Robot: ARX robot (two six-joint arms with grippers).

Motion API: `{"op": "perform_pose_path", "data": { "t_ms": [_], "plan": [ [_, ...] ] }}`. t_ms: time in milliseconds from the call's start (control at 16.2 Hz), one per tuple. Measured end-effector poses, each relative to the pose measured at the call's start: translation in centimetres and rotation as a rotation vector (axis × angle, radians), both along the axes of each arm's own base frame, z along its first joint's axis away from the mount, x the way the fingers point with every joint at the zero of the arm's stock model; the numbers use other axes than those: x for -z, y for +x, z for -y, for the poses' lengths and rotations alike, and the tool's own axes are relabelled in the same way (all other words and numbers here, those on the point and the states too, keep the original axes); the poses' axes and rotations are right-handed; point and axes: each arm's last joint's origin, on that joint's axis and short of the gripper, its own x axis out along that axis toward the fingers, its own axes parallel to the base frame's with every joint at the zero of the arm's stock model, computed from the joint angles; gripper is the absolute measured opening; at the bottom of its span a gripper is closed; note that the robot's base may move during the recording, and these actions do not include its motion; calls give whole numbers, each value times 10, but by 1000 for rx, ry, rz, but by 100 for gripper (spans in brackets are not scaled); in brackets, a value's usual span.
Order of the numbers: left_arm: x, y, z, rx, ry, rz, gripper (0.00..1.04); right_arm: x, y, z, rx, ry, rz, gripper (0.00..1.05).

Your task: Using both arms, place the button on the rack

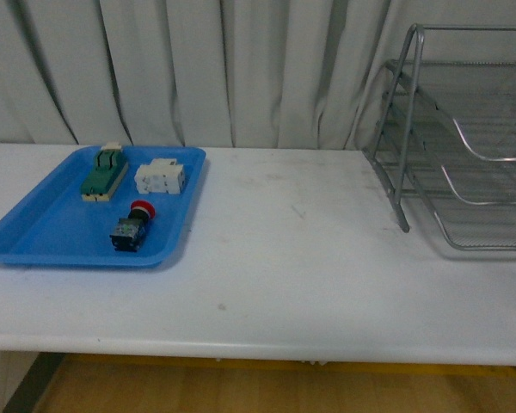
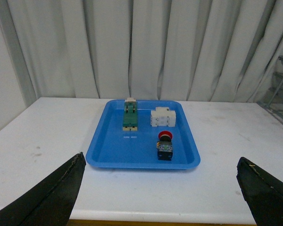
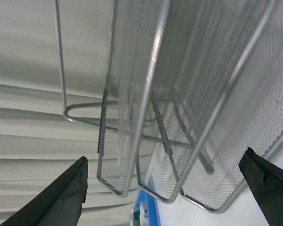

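The button [image 2: 164, 145] looks small, stiff and light. Its round red cap may slip, so we judge the blocky dark body the better hold. It lies in the blue tray [image 2: 104, 150], straight ahead of our left gripper [image 2: 160, 162] and well apart from it. That gripper's jaws stand spread wide and empty. Our right gripper [image 3: 163, 157], likewise spread and empty, faces the rack [image 3: 203, 84] and touches nothing.

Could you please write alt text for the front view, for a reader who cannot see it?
A red-capped button lies in a blue tray at the left of a white table, nearer the camera than a green-topped switch block and a white block in the same tray. A silver wire-mesh rack stands at the table's right side.
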Motion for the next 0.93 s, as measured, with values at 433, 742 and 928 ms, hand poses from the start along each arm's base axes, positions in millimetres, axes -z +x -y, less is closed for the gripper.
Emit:
{"op": "perform_pose_path", "data": {
  "t_ms": [433,742,928],
  "plan": [
    [0,0,0,0,0,0,98,39,9,-8,-24,168,-106,98],
    [0,0,0,0,0,0,98,32,21,-9,-35,148,-67,98],
    [0,0,0,0,0,0,98,30,30,-10,-42,133,-46,98]
  ]
}}
